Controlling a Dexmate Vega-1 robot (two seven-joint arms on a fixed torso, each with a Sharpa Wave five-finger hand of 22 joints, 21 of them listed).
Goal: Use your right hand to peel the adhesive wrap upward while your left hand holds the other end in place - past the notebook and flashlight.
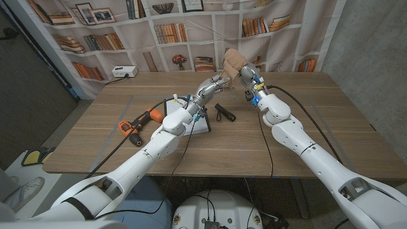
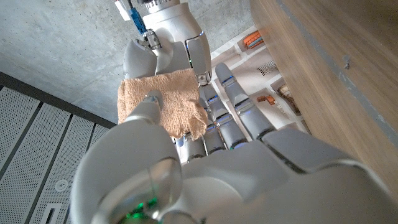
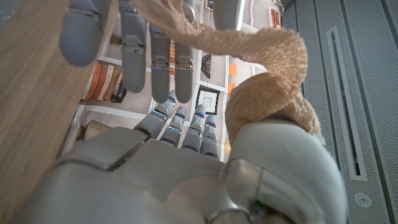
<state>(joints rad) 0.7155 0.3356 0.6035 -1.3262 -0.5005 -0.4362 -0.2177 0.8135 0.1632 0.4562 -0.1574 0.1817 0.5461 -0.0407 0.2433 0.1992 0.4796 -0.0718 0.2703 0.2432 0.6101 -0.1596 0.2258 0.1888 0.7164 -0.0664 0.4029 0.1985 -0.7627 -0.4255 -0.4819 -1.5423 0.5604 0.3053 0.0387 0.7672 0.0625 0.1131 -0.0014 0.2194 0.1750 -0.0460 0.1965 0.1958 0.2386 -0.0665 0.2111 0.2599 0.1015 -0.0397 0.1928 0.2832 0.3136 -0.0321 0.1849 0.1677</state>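
Peeling well underway: tan adhesive wrap (image 1: 233,62) held up off the surface toward its far edge, pinched between left robot hand (image 1: 213,86) and right robot hand (image 1: 249,77), beyond notebook (image 1: 197,124) and flashlight (image 1: 224,113). Remaining strip length unclear. No legible writing or brand anywhere.

The adhesive wrap (image 2: 163,102) pinched between my left hand (image 1: 213,85) and right hand (image 1: 247,77) looks like rough, matt tan cloth; both hands are glossy smooth plastic, above a matt wooden table (image 1: 305,133)
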